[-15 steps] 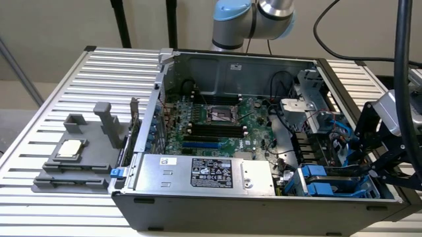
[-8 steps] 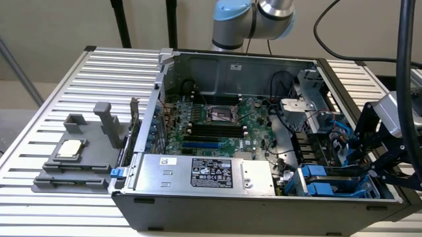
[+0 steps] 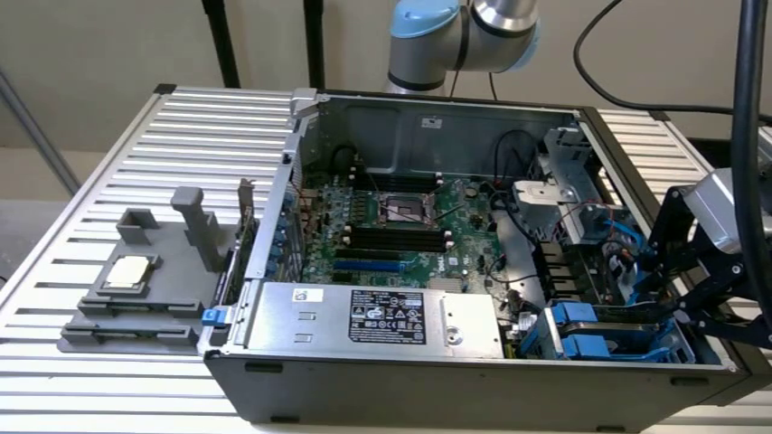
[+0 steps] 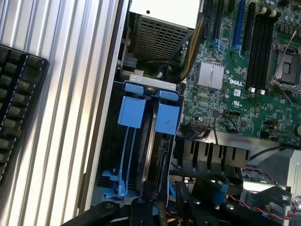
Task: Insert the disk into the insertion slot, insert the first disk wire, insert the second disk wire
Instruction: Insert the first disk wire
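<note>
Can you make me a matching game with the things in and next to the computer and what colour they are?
Things:
1. motherboard
2. power supply box
3. disk carrier bracket
4. keyboard

Colours:
A. bright blue
B. black
C. green
D. silver

Pairs: 1-C, 2-D, 3-A, 4-B

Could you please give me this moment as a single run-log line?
claw: open, over insertion slot | disk: on edge in the slot, blue carrier showing | grip: none seen
</note>
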Robot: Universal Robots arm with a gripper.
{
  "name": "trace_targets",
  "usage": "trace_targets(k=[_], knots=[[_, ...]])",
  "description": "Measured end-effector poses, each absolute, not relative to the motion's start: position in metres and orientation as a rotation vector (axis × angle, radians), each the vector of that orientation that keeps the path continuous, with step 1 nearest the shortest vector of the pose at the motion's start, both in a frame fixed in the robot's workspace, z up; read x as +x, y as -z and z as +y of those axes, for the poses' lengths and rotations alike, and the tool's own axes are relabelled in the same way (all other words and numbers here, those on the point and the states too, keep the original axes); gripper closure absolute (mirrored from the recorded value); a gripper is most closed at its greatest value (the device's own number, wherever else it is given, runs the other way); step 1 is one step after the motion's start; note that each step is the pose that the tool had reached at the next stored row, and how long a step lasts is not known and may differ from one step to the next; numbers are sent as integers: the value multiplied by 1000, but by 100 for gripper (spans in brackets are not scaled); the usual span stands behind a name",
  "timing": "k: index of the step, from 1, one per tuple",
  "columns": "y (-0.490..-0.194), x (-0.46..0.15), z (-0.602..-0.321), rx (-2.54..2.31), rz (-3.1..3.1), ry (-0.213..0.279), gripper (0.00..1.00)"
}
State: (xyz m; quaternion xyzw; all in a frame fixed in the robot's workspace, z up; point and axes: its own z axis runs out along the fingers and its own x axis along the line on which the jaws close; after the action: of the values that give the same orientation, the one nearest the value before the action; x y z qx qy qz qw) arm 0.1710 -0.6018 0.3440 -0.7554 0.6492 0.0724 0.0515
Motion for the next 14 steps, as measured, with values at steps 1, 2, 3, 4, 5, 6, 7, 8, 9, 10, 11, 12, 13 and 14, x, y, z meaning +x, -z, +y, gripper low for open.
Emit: trace_targets(k=[1, 2, 3, 4, 5, 6, 7, 8, 9, 10, 11, 12, 13, 14], knots=[[-344, 171, -602, -2299, 1973, -220, 66], [-344, 171, -602, -2299, 1970, -220, 66], [-344, 171, -602, -2299, 1968, -219, 66], [-344, 171, -602, -2300, 1966, -218, 66], [-344, 171, -602, -2300, 1964, -217, 66], [-344, 171, -602, -2300, 1962, -215, 66], [-344, 171, -602, -2300, 1960, -214, 66], [-344, 171, -602, -2301, 1958, -212, 66], [-344, 171, -602, -2301, 1957, -211, 66], [-344, 171, -602, -2301, 1955, -209, 66], [-344, 171, -602, -2301, 1954, -208, 66], [-344, 171, -602, -2301, 1953, -207, 69], [-344, 171, -602, -2301, 1952, -207, 69], [-344, 171, -602, -2302, 1951, -206, 76]])
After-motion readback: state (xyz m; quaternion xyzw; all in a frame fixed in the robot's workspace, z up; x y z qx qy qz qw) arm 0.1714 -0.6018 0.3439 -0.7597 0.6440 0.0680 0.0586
